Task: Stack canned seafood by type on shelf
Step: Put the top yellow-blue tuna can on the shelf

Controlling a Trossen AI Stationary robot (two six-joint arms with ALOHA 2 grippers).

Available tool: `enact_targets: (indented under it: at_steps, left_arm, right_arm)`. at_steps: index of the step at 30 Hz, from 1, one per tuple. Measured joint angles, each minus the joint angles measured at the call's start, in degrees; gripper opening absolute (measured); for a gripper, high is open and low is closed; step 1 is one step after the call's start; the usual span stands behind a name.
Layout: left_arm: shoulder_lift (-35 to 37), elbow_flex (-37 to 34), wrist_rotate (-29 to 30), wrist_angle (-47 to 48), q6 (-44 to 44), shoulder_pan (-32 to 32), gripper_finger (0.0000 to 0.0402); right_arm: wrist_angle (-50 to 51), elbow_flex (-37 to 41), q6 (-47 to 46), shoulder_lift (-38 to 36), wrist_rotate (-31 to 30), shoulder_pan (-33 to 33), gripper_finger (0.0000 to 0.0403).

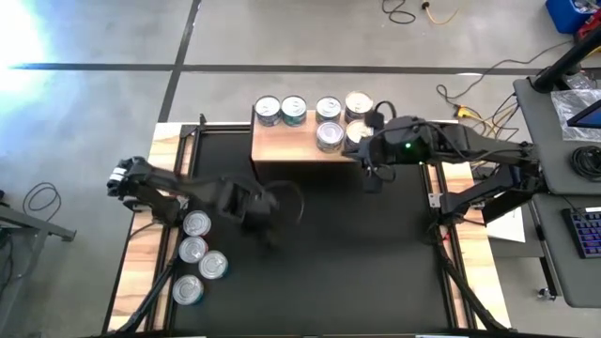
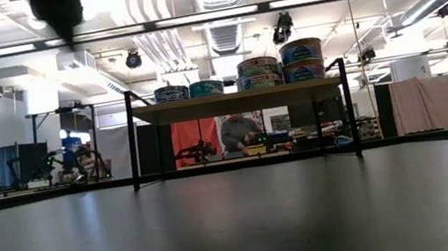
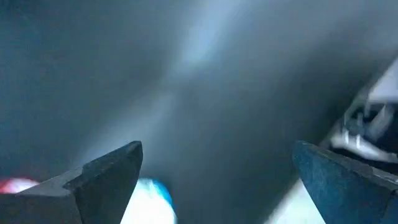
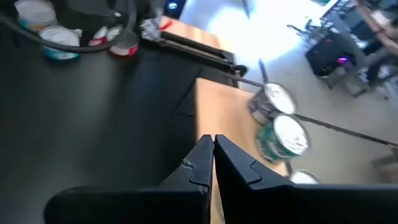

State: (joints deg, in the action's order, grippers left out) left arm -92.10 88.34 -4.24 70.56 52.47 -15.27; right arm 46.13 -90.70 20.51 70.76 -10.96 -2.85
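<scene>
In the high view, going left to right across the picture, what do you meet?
Four loose silver-topped round tins on the mat's left edge → open left gripper → light wood-topped shelf bearing tins → shut right gripper → grey desk.

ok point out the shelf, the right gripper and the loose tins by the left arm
shelf (image 1: pixel 286 143): high view, bare wood top
right gripper (image 4: pixel 213 144): right wrist view, tip of the shut jaws
loose tins (image 1: pixel 193 250): high view, silver top of one tin

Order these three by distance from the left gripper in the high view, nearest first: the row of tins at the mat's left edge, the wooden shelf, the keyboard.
From the left gripper:
1. Row of tins, just to its left.
2. Shelf, at the mat's far edge.
3. Keyboard, on the desk at far right.
</scene>
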Motion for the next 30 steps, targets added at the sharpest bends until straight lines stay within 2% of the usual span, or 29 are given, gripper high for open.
enact_targets:
  at_steps: [5, 9, 10, 13, 17, 20, 24, 28, 30]
  left_arm:
    - [-1.3, -5.8, -5.6, 4.7, 6.6, -6.9, 0.04]
    - [-1.5, -11.0, -15.5, 6.9, 8.1, -7.7, 0.04]
    - [-1.5, -12.0, -16.3, 6.8, 8.1, -7.7, 0.0399]
    - [-1.4, -14.8, -15.6, 6.5, 6.1, -7.6, 0.0395]
    - [-1.4, -18.2, -4.1, 9.6, 8.0, -7.7, 0.0391]
    - [-1.3, -20.3, -1.6, 13.6, 11.2, -7.7, 0.039]
    - [-1.3, -21.8, -9.3, 13.0, 11.8, -8.3, 0.039]
    - [-1.3, -21.8, -14.1, 12.7, 15.5, -10.4, 0.039]
    - [-1.3, -21.9, -18.5, 11.9, 16.7, -11.6, 0.039]
  right_arm:
    - [-3.5, 3.8, 1.9, 0.2, 1.0, 0.7, 0.0009]
    - [-2.9, 5.7, 1.0, -0.1, 1.0, 2.0, 0.0009]
    - [-2.9, 6.2, 0.1, -0.5, 1.0, 2.6, 0.0009]
    - [-3.2, 7.1, -3.5, -1.4, 1.0, 4.2, 0.0009]
    - [-3.4, 7.4, -9.9, -1.5, 0.9, 7.0, 0.0009]
    - [-3.4, 7.4, -12.4, -1.4, 0.7, 9.8, 0.0009]
    - [-3.2, 7.4, -13.9, -1.3, -2.0, 13.3, 0.0009]
    - [-3.2, 7.4, -15.7, -1.3, -8.8, 15.4, 0.0009]
    - [-3.1, 7.4, -18.4, -1.3, -11.5, 16.2, 0.0009]
